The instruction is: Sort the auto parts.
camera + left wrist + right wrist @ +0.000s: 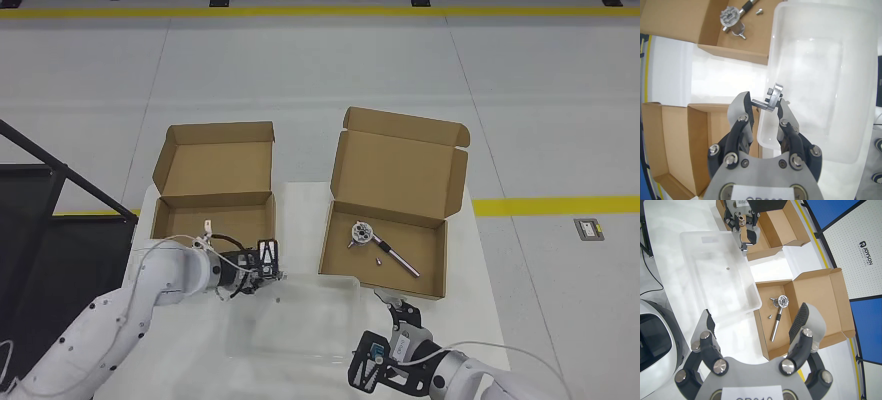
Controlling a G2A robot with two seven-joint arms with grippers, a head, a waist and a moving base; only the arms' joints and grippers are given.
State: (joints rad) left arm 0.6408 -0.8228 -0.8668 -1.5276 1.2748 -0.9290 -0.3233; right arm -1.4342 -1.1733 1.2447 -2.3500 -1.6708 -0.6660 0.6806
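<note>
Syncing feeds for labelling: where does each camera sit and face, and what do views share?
Top view: above the arms, facing down on the white table; left arm, right arm show.
Left wrist view: left wrist, facing the clear plastic bin past the left gripper holding a small silver metal part.
Right wrist view: right wrist, facing that bin past the open right gripper.
Shared: the bin, the part.

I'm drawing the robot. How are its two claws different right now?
The left claw is shut on a small metal part; the right claw is open and empty. The left claw hangs by one cardboard box; the right claw is near the other box. Both have black ribbed pads.
</note>
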